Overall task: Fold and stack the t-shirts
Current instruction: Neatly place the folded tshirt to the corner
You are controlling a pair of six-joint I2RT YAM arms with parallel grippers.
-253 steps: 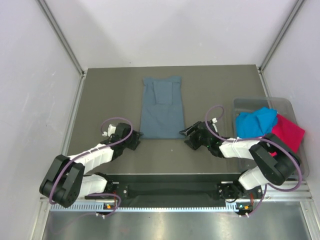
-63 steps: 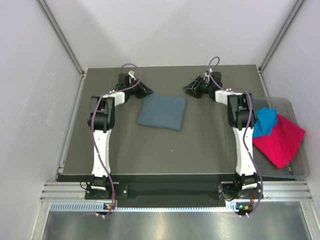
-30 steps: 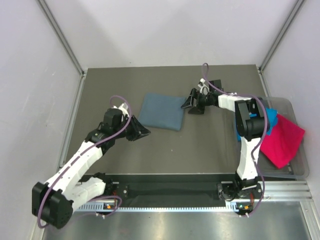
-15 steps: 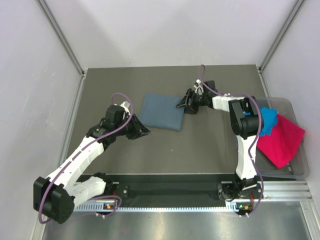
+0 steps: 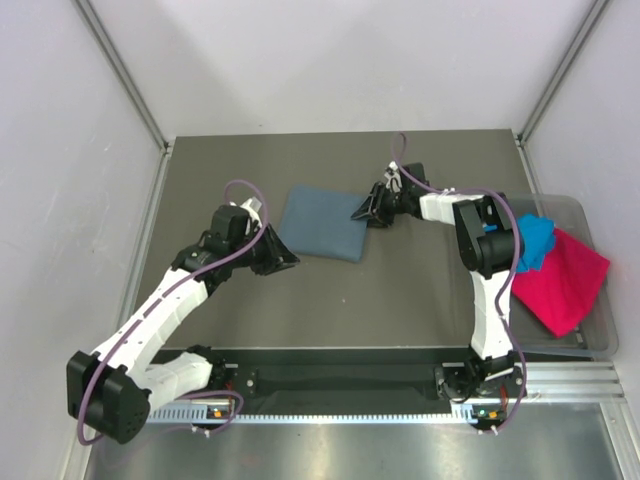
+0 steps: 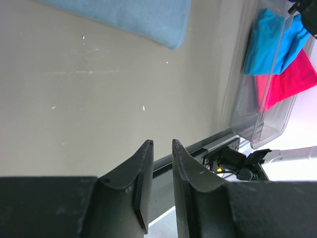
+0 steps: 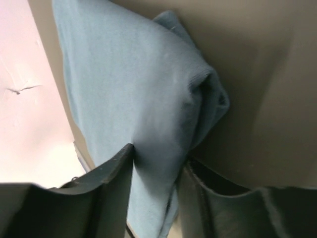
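Observation:
The slate-blue t-shirt (image 5: pixel 322 222) lies folded into a small rectangle in the middle of the table. My right gripper (image 5: pixel 362 212) is at its right edge, and in the right wrist view the gripper (image 7: pixel 158 154) is shut on a bunched fold of the cloth (image 7: pixel 133 74). My left gripper (image 5: pixel 289 264) hovers just off the shirt's front-left corner. Its fingers (image 6: pixel 161 142) stand a narrow gap apart with nothing between them, and the shirt (image 6: pixel 138 15) lies beyond them. The turquoise t-shirt (image 5: pixel 535 240) and the magenta t-shirt (image 5: pixel 565 285) lie crumpled in the tub.
The clear plastic tub (image 5: pixel 585 205) stands at the table's right edge, and the left wrist view shows it too (image 6: pixel 247 119). White walls enclose the table on the left, back and right. A metal rail runs along the near edge.
My right gripper moved toward the back of the table onto the slate-blue shirt's right edge and closed on the cloth. The left arm rose, and its fingers closed to a narrow gap.

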